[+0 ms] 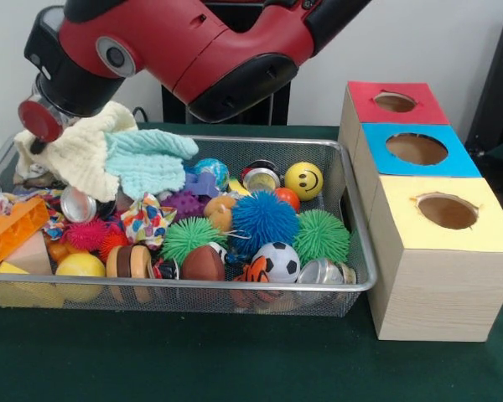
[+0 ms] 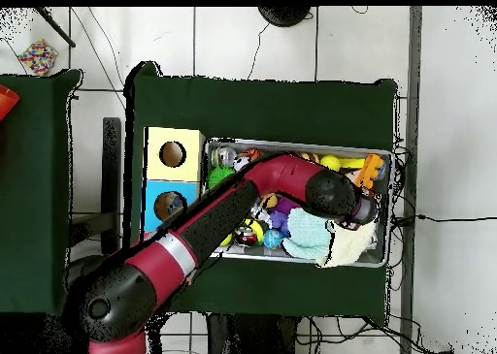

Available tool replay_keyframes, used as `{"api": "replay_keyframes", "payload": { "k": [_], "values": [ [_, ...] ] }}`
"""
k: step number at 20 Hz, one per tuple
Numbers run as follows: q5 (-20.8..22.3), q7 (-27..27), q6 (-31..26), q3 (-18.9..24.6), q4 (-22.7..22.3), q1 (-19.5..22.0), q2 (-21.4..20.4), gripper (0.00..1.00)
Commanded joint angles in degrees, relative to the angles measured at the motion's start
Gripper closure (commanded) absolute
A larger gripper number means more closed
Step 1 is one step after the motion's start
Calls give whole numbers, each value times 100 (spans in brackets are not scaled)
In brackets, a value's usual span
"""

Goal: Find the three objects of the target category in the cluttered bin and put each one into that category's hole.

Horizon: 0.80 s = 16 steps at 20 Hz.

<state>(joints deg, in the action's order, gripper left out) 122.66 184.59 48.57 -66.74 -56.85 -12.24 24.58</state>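
The red and black arm (image 1: 210,50) reaches over the left end of the bin (image 1: 352,280) in the front view, its wrist just above a cream cloth (image 1: 71,159) and a pale green cloth (image 1: 151,163). The gripper itself is hidden behind the wrist and the cloths, so whether its fingers are open or closed on anything cannot be told; the cloths seem bunched up under it. The bin is crowded with balls, among them a blue spiky ball (image 1: 264,219) and a yellow smiley ball (image 1: 303,180). The hole (image 1: 395,102) in the red-topped box lies beyond the bin's right end, behind the blue-topped box (image 1: 419,151).
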Motion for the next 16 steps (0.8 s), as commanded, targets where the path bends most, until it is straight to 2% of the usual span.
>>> {"api": "replay_keyframes", "payload": {
  "k": [1,4,9,16],
  "values": [
    [-196,358,-401,195,288,0,334,100],
    [-326,689,-367,219,394,-39,364,100],
    [-215,495,-476,122,268,-109,455,100],
    [-382,530,-456,250,166,-291,425,100]
  ]
}}
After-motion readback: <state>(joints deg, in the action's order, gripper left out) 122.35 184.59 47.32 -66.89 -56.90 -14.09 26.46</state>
